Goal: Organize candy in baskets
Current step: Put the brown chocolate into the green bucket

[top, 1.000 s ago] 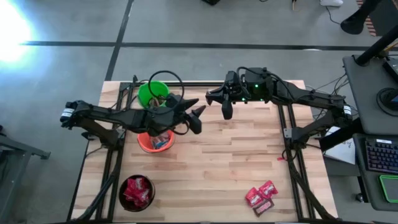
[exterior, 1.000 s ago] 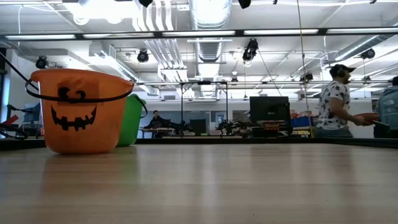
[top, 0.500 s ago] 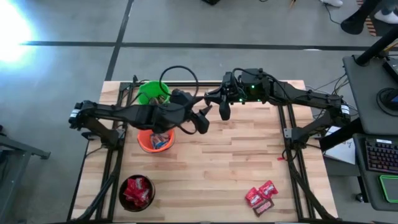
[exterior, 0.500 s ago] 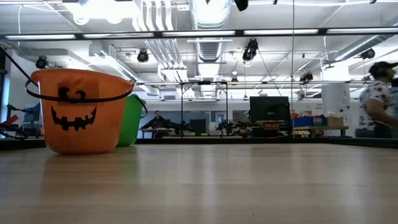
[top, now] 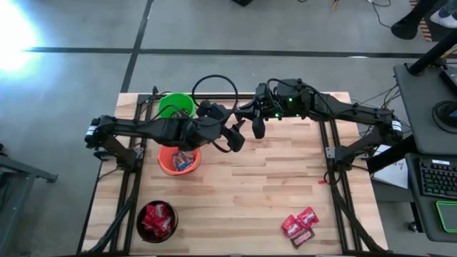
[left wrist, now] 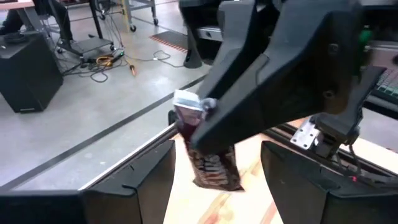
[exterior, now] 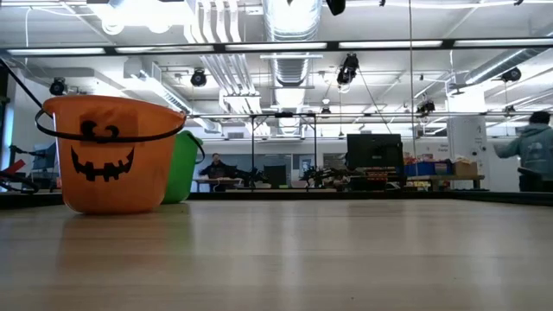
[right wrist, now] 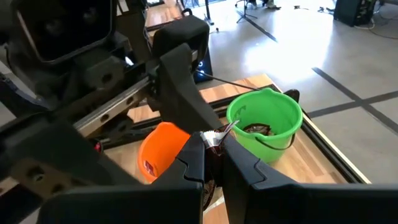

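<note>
I have a dark brown candy bar (left wrist: 210, 163) hanging upright from the right gripper (top: 258, 126), whose jaws are pinching its crimped top end; in the right wrist view the silver crimp (right wrist: 219, 134) pokes up between my fingers. This is up in the air near the middle of the bench's far edge. The left gripper (top: 233, 135) faces it just beside, jaws spread wide, and in the left wrist view the bar hangs between my two open fingers (left wrist: 151, 177) without touching either, as far as I can tell.

I read this as a handover. To do it well I would bring the left gripper forward until the bar's lower half sits squarely between the pads, close on the body rather than the loose wrapper edge, and only then let the right side release.

The green basket (top: 173, 106) with dark pieces in it stands by the far edge, left of centre; the orange basket (top: 177, 160) is just in front of it, and the black basket (top: 157, 220) full of red candy sits at the near-left corner. A few loose red sweets (top: 299, 224) lie toward the near-right corner.

The bench (top: 257, 193) is pale wood planking. Beyond it is grey concrete floor, a desk with a keyboard (top: 438, 178) to the right, and a person (exterior: 531, 154) far off in the low view.
</note>
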`<state>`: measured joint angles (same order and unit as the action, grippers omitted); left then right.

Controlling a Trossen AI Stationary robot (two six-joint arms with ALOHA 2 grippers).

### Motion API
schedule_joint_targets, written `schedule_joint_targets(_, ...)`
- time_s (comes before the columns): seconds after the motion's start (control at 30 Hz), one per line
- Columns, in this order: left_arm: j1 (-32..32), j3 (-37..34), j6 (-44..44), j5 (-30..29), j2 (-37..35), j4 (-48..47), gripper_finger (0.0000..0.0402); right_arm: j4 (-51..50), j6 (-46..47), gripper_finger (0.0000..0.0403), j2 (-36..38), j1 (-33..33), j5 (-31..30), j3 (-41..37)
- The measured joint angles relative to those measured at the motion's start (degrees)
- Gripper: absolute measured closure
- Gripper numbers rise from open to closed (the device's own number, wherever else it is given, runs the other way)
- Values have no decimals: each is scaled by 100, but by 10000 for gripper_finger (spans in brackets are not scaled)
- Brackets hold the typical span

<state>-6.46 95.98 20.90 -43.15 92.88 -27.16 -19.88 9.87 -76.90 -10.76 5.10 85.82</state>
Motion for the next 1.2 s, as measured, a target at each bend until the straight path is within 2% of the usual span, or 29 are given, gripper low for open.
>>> schedule_joint_targets(0.17,17,0,0,-275,-62,-239,182,-82,6,390,28,0,-2,0)
schedule_joint_targets(0.97,48,-4,407,-231,-110,-295,182,151,-39,390,30,0,-4,0)
schedule_joint_targets(1.2,68,-7,401,-232,-110,-291,182,226,1,390,30,0,212,0)
